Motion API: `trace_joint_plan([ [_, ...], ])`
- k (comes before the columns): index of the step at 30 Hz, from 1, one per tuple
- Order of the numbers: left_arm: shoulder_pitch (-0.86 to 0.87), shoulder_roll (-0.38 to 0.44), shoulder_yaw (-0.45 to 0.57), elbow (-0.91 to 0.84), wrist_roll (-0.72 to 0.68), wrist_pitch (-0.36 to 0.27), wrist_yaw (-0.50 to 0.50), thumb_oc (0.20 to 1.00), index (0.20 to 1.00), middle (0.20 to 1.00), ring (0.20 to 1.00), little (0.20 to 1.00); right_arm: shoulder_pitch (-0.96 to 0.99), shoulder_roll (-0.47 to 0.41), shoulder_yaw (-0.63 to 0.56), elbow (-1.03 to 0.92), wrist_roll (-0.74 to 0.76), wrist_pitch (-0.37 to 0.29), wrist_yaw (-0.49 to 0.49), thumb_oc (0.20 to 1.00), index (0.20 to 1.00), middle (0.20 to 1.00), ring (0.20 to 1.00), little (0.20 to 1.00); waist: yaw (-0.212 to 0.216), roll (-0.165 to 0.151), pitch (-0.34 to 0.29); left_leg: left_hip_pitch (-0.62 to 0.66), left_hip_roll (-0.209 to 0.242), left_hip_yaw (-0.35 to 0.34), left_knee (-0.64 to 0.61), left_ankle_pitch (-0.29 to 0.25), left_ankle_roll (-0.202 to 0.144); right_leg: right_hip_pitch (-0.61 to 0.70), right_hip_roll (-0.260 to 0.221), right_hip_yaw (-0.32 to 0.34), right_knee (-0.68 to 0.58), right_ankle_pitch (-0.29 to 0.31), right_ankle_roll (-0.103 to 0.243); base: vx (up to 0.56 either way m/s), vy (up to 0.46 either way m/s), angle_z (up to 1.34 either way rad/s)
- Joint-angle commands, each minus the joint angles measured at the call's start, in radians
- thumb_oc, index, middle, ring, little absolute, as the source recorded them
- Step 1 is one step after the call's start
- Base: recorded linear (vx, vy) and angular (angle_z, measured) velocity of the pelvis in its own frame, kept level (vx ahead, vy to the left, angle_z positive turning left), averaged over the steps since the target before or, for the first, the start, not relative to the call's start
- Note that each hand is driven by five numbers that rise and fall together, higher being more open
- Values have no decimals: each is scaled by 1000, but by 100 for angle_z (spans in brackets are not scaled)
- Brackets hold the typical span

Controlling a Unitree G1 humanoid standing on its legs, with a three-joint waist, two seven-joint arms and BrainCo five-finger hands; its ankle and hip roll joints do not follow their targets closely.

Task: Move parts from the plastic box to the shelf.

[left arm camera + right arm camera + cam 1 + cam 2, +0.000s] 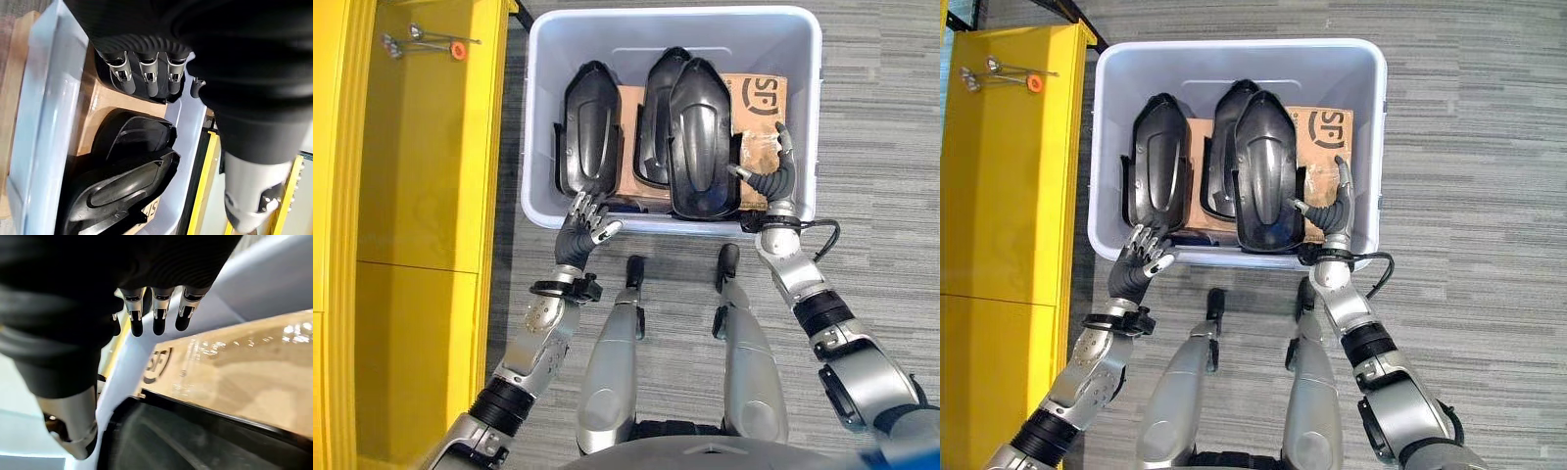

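Left eye view: the plastic box (540, 117) sits on grey carpet straight ahead, with three black parts standing in it on a cardboard box (759, 108). The left part (590, 132) stands alone; the middle part (658, 108) is overlapped by the front part (705, 137). The yellow shelf (421, 147) runs along the left, close beside the plastic box.

Right eye view: the left hand (1136, 264) hovers at the near rim just below the left part, fingers loosely bent and holding nothing. The right hand (1332, 211) is inside the box beside the front part's right edge, fingers spread, thumb reaching toward that part but not closed on it.

Left wrist view: fingers (149, 78) hang relaxed over the rim, with a black part directly beyond them. No grasp yet.

Right wrist view: fingers (156, 316) extended over the cardboard, with a dark part edge below. Empty-handed.

Step in hand: I judge this is the reach, both hands closing in, nothing lifted.

Next move: the right hand likely needs to curl round the front part's edge, then lift it straight up clear of the wall.

Edges and room: tight between the front part and the right wall; the overlap with the middle part could drag it along. Open carpet on the right, and the shelf top looks mostly free apart from small hardware (431, 41) at its far end.
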Motion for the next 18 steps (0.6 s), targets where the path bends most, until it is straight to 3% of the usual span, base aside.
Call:
trace_joint_plan([
  [1,29,46,-33,-123,16,-69,0,1000,1000,1000,1000,1000,-37,15,-13,-13,21,-25,-25,1000,1000,1000,1000,1000,15,23,-33,9,15,65,8,-41,14,-31,-101,33,163,-113,98,0,0,0],
  [13,17,55,-46,-121,18,-75,8,1000,1000,1000,1000,1000,-88,42,43,155,64,-13,12,1000,1000,1000,1000,1000,32,32,-21,-20,4,59,36,-46,18,-39,-108,28,172,-113,100,0,0,0],
  [18,12,66,-65,-121,3,-68,0,1000,1000,1000,1000,1000,-174,69,2,417,239,-18,61,1000,1000,1000,1000,1000,52,44,-18,-35,-5,53,50,-50,19,-40,-113,26,176,-116,99,2,-1,1],
])
